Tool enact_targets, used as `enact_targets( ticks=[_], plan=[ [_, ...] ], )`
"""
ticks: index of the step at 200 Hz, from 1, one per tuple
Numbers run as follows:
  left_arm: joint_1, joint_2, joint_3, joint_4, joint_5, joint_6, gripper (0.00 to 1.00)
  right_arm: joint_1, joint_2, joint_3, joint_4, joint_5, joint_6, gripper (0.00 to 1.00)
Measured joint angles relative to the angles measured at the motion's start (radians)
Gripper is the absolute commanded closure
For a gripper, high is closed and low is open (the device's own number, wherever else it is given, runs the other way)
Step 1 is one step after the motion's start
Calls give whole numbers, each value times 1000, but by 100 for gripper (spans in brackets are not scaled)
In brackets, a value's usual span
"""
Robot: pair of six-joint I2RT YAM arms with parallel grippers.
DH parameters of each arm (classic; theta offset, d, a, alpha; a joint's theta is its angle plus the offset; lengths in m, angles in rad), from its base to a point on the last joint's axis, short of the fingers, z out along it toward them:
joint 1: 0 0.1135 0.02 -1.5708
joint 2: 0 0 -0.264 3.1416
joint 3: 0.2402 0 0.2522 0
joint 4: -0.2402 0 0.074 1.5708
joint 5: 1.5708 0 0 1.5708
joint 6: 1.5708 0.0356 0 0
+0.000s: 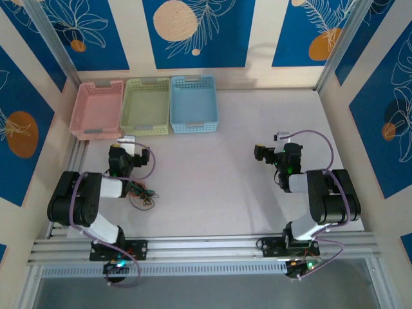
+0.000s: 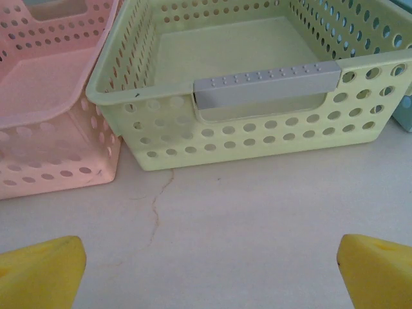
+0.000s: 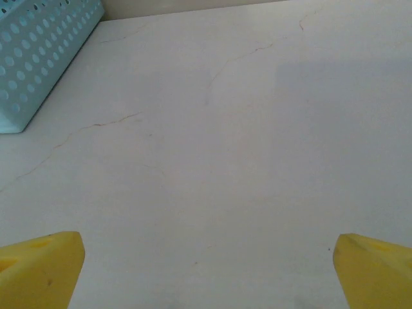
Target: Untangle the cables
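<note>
**Left gripper** (image 2: 209, 273): the yellow fingertips (image 2: 40, 273) sit at the two lower corners of the left wrist view. They are spread wide, with nothing between them but bare table (image 2: 257, 212).

**Right gripper** (image 3: 207, 273): also wide open and empty, over table marked by hairline cracks. Neither gripper touches a wire.

**Outward from the left gripper:** the green basket (image 2: 257, 138) stands just ahead with its grey handle (image 2: 267, 84) facing the camera, and its floor is empty. The pink basket (image 2: 45, 129) stands close against its left wall, though whether they touch cannot be told. A sliver of the blue basket (image 2: 404, 112) shows at the right edge.

**Outward from the right gripper:** a corner of the blue basket lies at upper left, well apart from the fingers.

**Cables** (image 1: 140, 192): one small clump of black and red-orange wire with a trace of green. It lies on the table just beside the left arm (image 1: 84, 193), nearer the bases than the left gripper and well apart from the right gripper and the baskets.

**Progress (judgement):** the task is at its outset. The wires lie in a single tangle, no strand is drawn free, and the baskets look empty as far as can be seen. Reaching, gripping and separating the strands are all left to do.

**Views compared:** the top view gives the clump's position and both arms' poses, but the strands are too fine there to count. The wrist views give the spread of the jaws, the basket perforations and the handle.
</note>
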Motion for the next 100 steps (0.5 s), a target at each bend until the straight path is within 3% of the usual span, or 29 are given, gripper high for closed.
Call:
enact_targets(
  ticks=[100],
  plan=[
    [0, 0, 0, 0, 0, 0, 0, -3, 0, 0, 0, -17, 0, 1]
  ],
)
